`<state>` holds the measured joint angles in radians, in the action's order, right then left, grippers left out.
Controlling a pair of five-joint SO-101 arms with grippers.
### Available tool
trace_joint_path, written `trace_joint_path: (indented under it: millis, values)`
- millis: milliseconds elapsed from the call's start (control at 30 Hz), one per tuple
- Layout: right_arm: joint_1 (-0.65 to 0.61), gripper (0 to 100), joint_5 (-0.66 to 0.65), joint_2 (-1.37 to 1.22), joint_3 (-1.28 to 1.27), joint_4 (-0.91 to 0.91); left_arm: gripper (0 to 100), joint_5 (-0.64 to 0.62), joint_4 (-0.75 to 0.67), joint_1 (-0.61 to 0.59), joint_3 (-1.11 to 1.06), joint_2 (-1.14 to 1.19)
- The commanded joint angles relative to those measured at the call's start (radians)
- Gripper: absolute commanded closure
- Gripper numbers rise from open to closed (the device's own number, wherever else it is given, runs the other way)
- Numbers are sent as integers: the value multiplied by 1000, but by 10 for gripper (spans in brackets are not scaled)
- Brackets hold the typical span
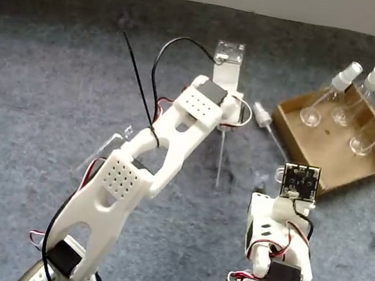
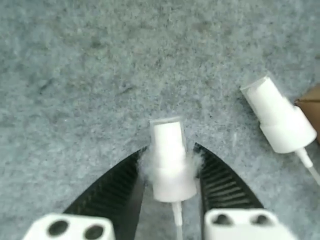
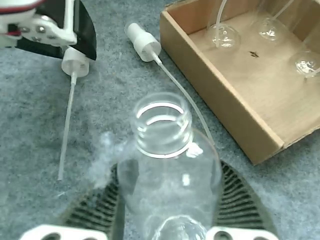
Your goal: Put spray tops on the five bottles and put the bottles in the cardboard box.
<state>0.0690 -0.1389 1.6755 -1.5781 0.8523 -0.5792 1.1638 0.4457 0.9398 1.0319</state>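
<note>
Gripping a white spray top by its collar, the left claw is closed snugly on it, a black jaw pressed on either side, the nozzle poking out past the fingertips and the thin dip tube stretching back from the claw along the desk. Over on the other side, the right claw is clamped around the body of a clear bottle, whose open, uncapped neck sticks out ahead of the fingertips. The left claw and its top sit ahead of that mouth and off to one side, not yet lined up. That top looks light and rigid, so the collar is the right hold, since squeezing the nozzle would likely press the pump. The tube is the tricky bit: long and bendy, it will probably sway and needs threading into a narrow mouth. The bottle looks light, hard and smooth, likely slippery, and glass or plastic I cannot tell, so a firm hold on the body makes sense while the top goes on. A second spray top lies loose just beside the left claw, between it and the cardboard box, which sits beyond the right claw. Three capped bottles lie inside. What looks like a fifth clear bottle lies well behind the left claw.
</note>
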Motion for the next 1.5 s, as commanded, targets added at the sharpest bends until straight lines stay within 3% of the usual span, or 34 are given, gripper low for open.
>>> trace_joint_path:
  millis: [0,400,767,900,1267,1467]
  values:
    - [10,864,8,12,8,-28,995,-3,8,-22,50,-22]
    - [10,864,8,12,8,-28,995,0,218,-22,85,-30]
    - [8,864,8,12,8,-28,995,261,585,-45,602,-24]
    - [8,864,8,12,10,-28,995,265,592,-77,731,-30]
    - [-90,864,6,12,-16,-30,995,265,597,-79,720,-257]
    - [-139,864,0,12,-102,-185,995,265,597,-79,716,-381]
